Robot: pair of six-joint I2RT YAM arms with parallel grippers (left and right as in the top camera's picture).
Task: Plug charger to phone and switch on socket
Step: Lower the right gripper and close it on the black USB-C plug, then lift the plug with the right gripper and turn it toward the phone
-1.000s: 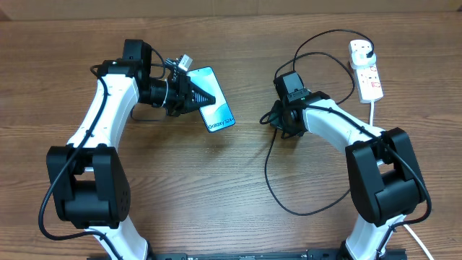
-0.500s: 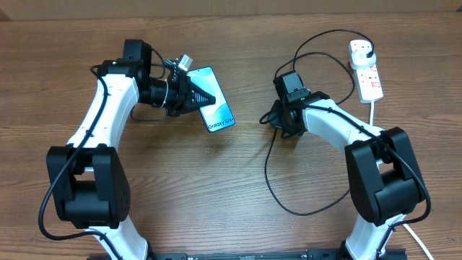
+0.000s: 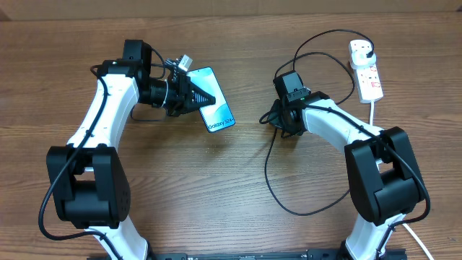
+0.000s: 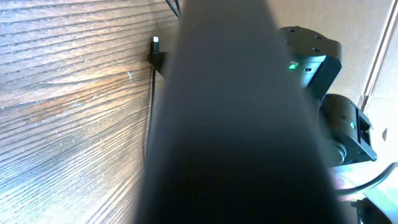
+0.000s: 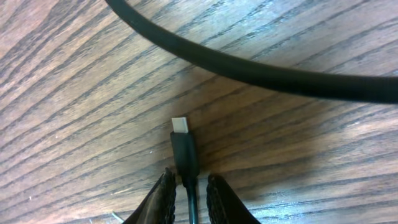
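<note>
The phone [image 3: 216,110], its cyan screen facing up, is held at one end by my shut left gripper [image 3: 201,97] well above the table. In the left wrist view the phone [image 4: 236,124] is a dark blur that hides the jaws. The charger's connector [image 5: 185,154] lies flat on the wood, metal tip [image 5: 180,125] pointing away. My right gripper [image 5: 189,177] stands down over the thin cable just behind it. Its jaws are narrow, one finger [image 5: 163,193] on each side, with small gaps showing. The charger cable [image 3: 267,167] loops to the white socket [image 3: 367,74] at the back right.
A white plug [image 3: 368,50] sits in the socket, whose thick white cord [image 3: 372,108] runs toward the front right. A loop of the black cable [image 5: 261,71] crosses the wood just beyond the connector. The connector [image 4: 155,45] also shows in the left wrist view, ahead of the phone.
</note>
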